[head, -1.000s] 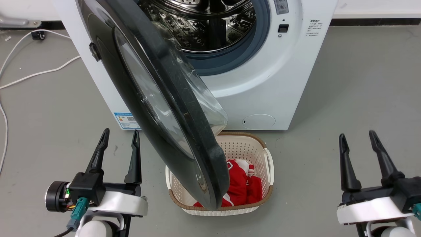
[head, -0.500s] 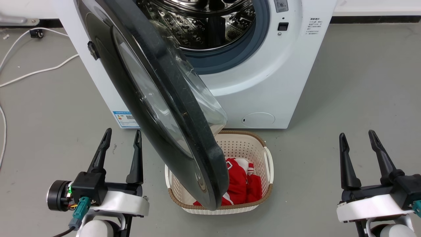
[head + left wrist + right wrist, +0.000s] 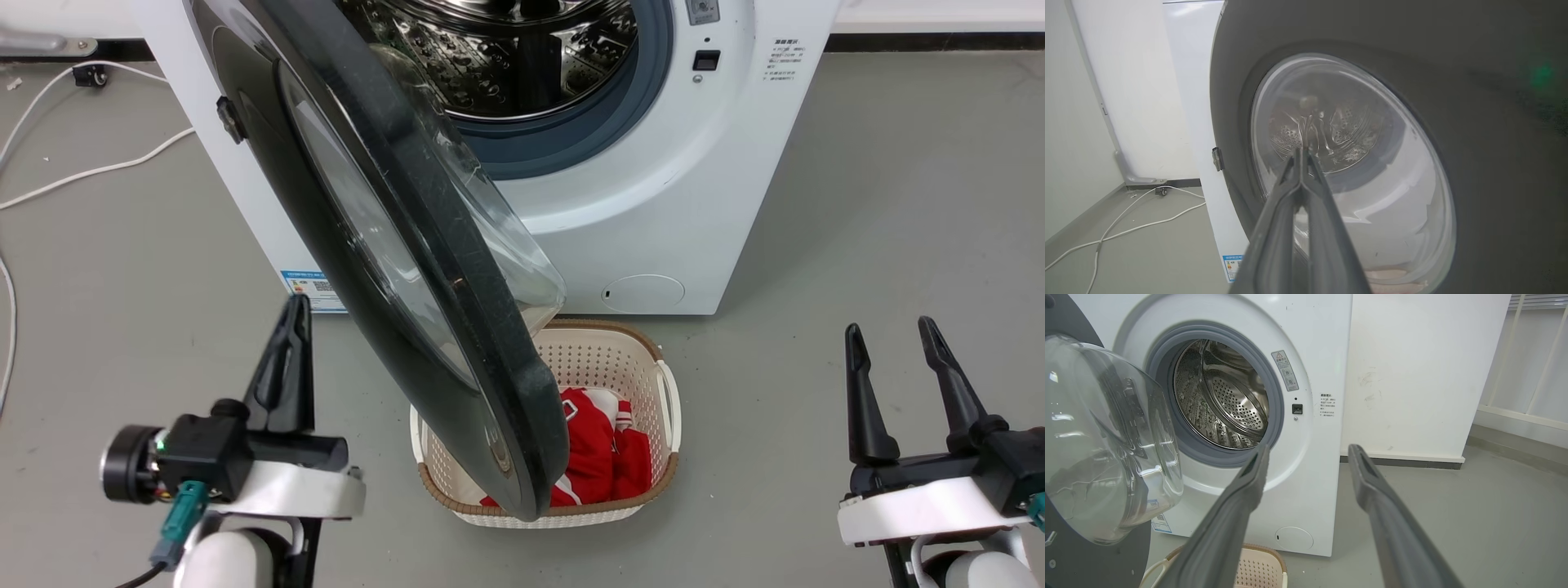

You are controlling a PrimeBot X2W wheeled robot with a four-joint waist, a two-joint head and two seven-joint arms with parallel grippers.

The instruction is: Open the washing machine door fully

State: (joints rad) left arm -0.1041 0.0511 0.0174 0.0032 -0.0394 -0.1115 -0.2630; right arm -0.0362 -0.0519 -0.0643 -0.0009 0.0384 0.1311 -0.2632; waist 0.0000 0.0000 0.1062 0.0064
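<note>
1. Grey concrete floor (image 3: 898, 204) is stretching in front of a white wall, and a white cable (image 3: 82, 175) is trailing across it on the left.
2. The washing machine (image 3: 653, 188) is standing against the wall, its steel drum (image 3: 522, 65) and grey rubber ring lying exposed.
3. The washing machine door (image 3: 392, 245) is hanging partway open from its left-side hinge. Its black disc is angling out toward the robot and its glass bowl is facing the drum.
4. In the head view the door's lower edge is overlapping a cream laundry basket (image 3: 620, 359), which is sitting on the floor just in front of the machine and holding a red garment (image 3: 604, 457).
5. The left gripper (image 3: 297, 309) is pointing up beside the door's outer face with its two fingers pressed together and nothing between them. A strip of floor is showing between it and the door.
6. In the left wrist view these joined fingers (image 3: 1301, 163) are aiming at the glass centre of the door (image 3: 1494, 122); whether they are touching it I cannot tell.
7. The right gripper (image 3: 888, 327) is hovering well to the right of the basket, its fingers spread apart and gripping nothing.
8. In the right wrist view it (image 3: 1308, 449) is facing the machine (image 3: 1314, 355) and touching nothing.
</note>
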